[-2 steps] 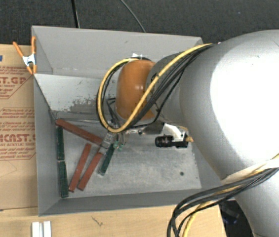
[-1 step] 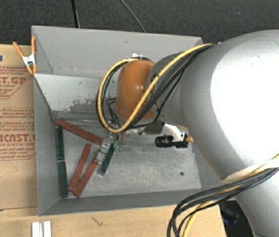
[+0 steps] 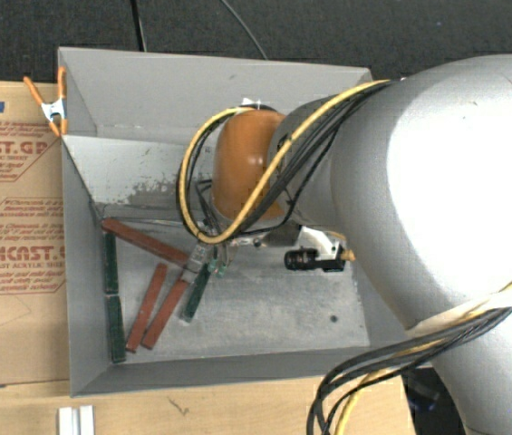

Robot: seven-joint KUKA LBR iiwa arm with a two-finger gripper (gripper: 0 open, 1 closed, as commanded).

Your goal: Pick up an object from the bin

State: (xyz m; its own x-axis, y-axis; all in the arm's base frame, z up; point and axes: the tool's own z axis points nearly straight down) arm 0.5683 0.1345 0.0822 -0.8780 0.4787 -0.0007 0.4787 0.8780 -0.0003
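Nearest the camera we record the robot's broad pale grey arm point(image 3: 437, 198), which enters from the right and carries yellow and black cables point(image 3: 265, 166) and an orange wrist cover point(image 3: 242, 166). Below that cover the tool point(image 3: 212, 263) stands low in the grey metal bin point(image 3: 274, 320), near the middle of the floor. How far the tool is open we cannot tell, nor whether it has hold of anything.

Directly at the tool lies the upper end of a short dark green flat stick point(image 3: 194, 297), which slants down and to the left across the bin floor. Just beside it on the left we note two red-brown flat sticks point(image 3: 147, 306) point(image 3: 167, 314), roughly parallel and close together. A third red-brown stick point(image 3: 142, 240) lies slantwise above them, with its right end near the tool. Along the left wall two more dark green sticks point(image 3: 111, 265) point(image 3: 115, 329) lie end to end.

To the right of the tool we observe a small black cylinder with a white part point(image 3: 314, 257); whether it belongs to the robot we cannot determine.
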